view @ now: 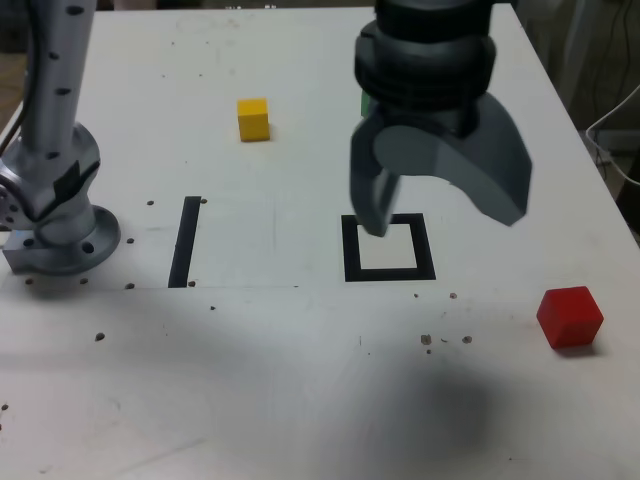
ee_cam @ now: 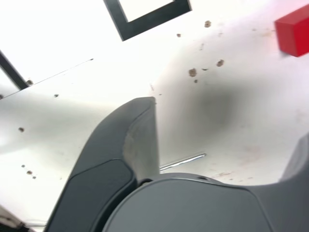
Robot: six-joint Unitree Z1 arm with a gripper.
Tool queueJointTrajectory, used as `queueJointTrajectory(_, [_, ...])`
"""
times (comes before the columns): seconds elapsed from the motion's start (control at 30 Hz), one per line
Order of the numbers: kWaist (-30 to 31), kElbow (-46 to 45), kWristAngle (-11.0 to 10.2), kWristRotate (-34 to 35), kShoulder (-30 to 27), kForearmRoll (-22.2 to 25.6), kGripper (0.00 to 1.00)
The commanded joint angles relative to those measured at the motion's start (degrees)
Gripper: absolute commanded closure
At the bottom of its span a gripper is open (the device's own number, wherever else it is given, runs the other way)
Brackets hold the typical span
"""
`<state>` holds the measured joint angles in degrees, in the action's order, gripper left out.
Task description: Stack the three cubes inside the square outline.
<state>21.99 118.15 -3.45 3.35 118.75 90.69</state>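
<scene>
In the exterior view, far left: my base (view: 60,240) sits bolted to the white table (view: 300,400), with my silver lower link rising out of the top of the picture. Just to its right lies a straight black strip (view: 185,241), flat on the table.

Further right and toward the far side — the yellow cube (view: 253,119), alone, well apart from everything else.

Centre: the square outline (view: 388,248), a black frame with a white middle. Nothing lies in it; no cube is inside.

Above the outline hangs my claw (view: 440,220), pointing down, fingers spread wide with nothing between them. One fingertip overlaps the outline's far edge in the picture; I cannot tell whether it touches the table. The other finger reaches past the outline's right edge. A sliver of green (view: 365,103) shows just behind my wrist housing — the green cube, mostly hidden.

Far right, near edge: the red cube (view: 570,316), well apart from the outline.

Wrist view: one dark finger (ee_cam: 130,145), a corner of the outline (ee_cam: 145,19), the red cube (ee_cam: 294,31), and scattered brown specks (ee_cam: 193,72) on the table.
</scene>
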Motion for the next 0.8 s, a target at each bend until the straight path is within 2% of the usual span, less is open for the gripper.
queueJointTrajectory(0.0, [0.07,3.18,-0.55,-1.13,2.31,1.46,0.00])
queueJointTrajectory(0.33, [0.07,9.36,-0.29,-2.85,8.56,2.49,0.00])
queueJointTrajectory(0.77, [-0.58,19.22,-1.08,-6.09,16.55,3.00,0.00])
